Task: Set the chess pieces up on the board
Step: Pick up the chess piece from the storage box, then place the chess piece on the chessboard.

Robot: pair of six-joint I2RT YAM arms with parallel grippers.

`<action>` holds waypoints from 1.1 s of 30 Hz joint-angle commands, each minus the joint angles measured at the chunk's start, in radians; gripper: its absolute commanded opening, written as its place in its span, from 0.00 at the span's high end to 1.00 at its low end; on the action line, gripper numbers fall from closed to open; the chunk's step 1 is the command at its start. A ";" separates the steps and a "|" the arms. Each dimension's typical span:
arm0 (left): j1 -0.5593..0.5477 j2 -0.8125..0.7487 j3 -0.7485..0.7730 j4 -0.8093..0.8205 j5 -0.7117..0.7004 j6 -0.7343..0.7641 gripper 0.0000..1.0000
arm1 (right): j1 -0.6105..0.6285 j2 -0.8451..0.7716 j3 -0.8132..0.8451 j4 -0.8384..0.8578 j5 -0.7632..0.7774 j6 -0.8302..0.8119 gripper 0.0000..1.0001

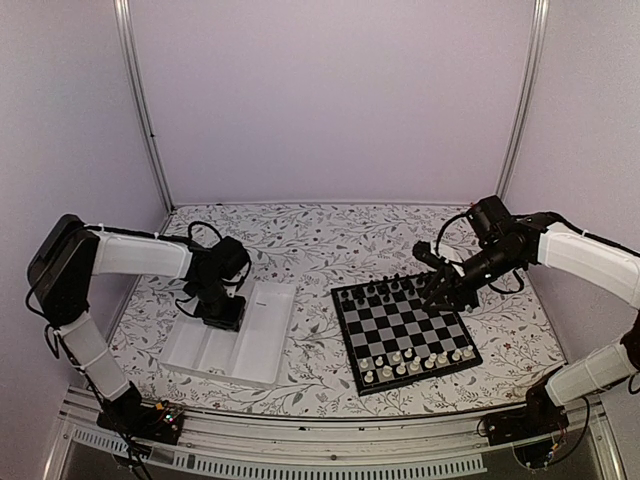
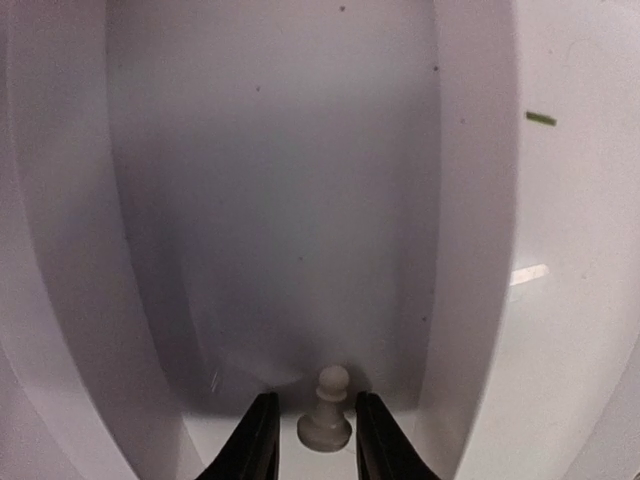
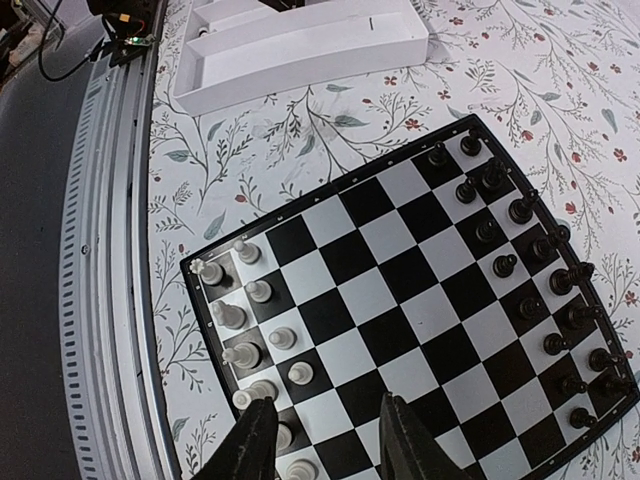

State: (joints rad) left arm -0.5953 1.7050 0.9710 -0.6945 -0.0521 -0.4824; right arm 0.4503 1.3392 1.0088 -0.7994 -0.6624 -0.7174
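Observation:
The board (image 1: 400, 322) lies right of centre on the table. Cream-white pieces (image 1: 415, 362) stand in its two near rows and black pieces (image 1: 385, 290) along its far rows. My left gripper (image 1: 222, 318) is down inside the white tray. In the left wrist view it (image 2: 314, 405) is open, with one cream-white pawn (image 2: 325, 415) lying on its side between its fingers, a small gap on each side. My right gripper (image 1: 440, 293) hovers over the board's far right part. In the right wrist view it (image 3: 327, 405) is open and empty above the board (image 3: 400, 290).
The white compartment tray (image 1: 250, 340) lies left of the board on the floral tablecloth; it also shows in the right wrist view (image 3: 300, 50). The metal rail of the table's near edge (image 3: 110, 250) runs beside the board's white side.

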 commanded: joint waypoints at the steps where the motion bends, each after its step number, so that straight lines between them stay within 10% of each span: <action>1: -0.009 0.028 -0.007 0.002 -0.003 0.008 0.72 | 0.012 0.009 0.005 0.017 -0.009 0.012 0.62; 21: -0.087 -0.221 0.014 0.017 -0.105 0.105 0.89 | 0.020 0.070 0.231 0.073 0.012 0.121 0.59; 33: -0.481 -0.313 0.076 0.466 -0.168 0.243 0.87 | 0.032 0.396 0.480 -0.040 -0.497 0.318 0.57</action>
State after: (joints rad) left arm -1.0061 1.3361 0.9886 -0.3939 -0.1669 -0.3019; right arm 0.4652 1.6650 1.4689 -0.7750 -0.9592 -0.4759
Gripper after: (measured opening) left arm 0.145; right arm 0.428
